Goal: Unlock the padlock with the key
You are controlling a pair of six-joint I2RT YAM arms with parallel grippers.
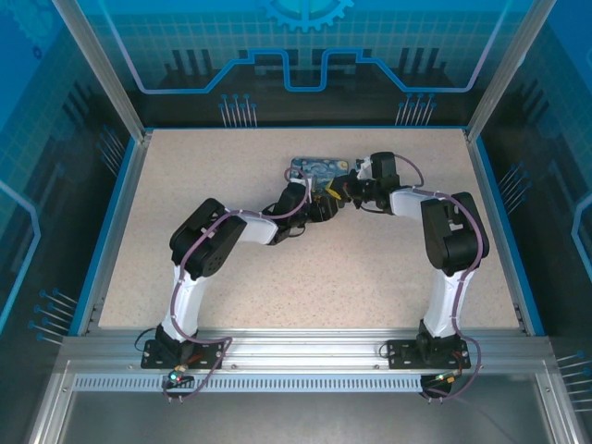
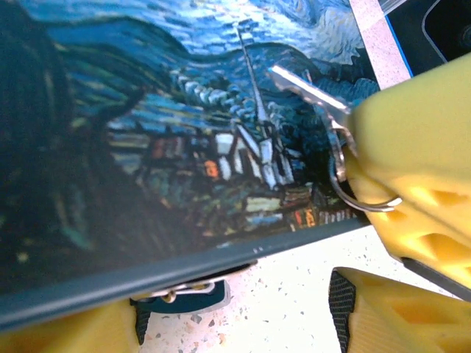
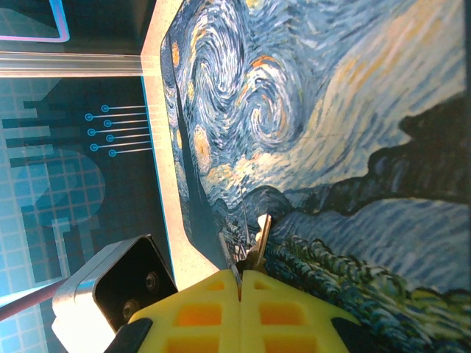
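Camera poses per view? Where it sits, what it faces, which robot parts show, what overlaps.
Top external: above and behind the bases, looking down on the table; both arms, left pincer and right pincer meeting at the painted box.
Left wrist: on the left arm, close against the box's painted face; own yellow fingers at the bottom.
Right wrist: on the right arm, close over the box; own fingers shut on the key.
Shared: both wrist views show box and key.

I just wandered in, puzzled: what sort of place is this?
Probably a robotics test cell: a left arm and a right arm bolted to an aluminium rail, a speckled tabletop, blue circuit-patterned walls around it.
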